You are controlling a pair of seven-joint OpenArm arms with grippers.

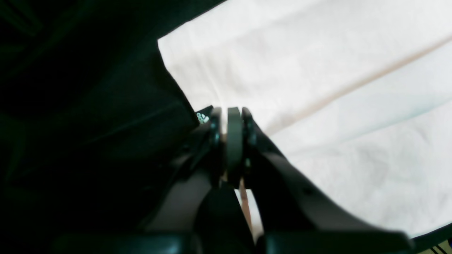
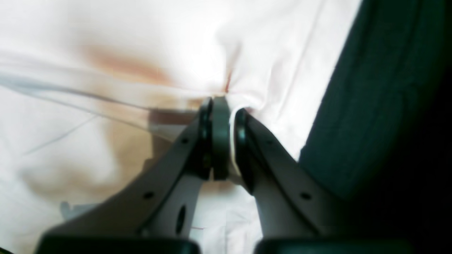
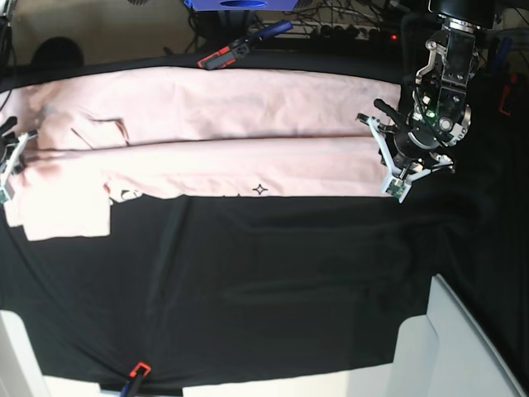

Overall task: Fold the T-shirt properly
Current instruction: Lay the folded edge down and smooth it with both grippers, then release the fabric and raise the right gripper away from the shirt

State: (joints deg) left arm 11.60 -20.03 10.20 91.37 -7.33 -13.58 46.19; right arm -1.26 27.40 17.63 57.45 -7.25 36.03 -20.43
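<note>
noting both sets of jaws clamped on the t-shirt [image 3: 215,141], left gripper [image 1: 231,121] and right gripper [image 2: 222,106] at opposite ends of it along the black cloth [image 3: 273,281]'s far side, we judge uneven pulling could slip the thin pinch and skew the fold.

From my remote seat this reads as a robotics lab or test bench, not a home: the work surface is a table draped in a black cloth [image 3: 273,281] held down by spring clamps, one red-and-black at 12 o'clock [image 3: 225,55] and a small orange one at 6 o'clock [image 3: 137,370]. Along the back edge around 1 o'clock I see a tangle of cables and what looks like a power strip [image 3: 355,31], with bare tan flooring [image 3: 99,29] behind at 11 o'clock. A blue object [image 3: 240,4] sits cut off at the top edge, too cropped to identify.
</note>
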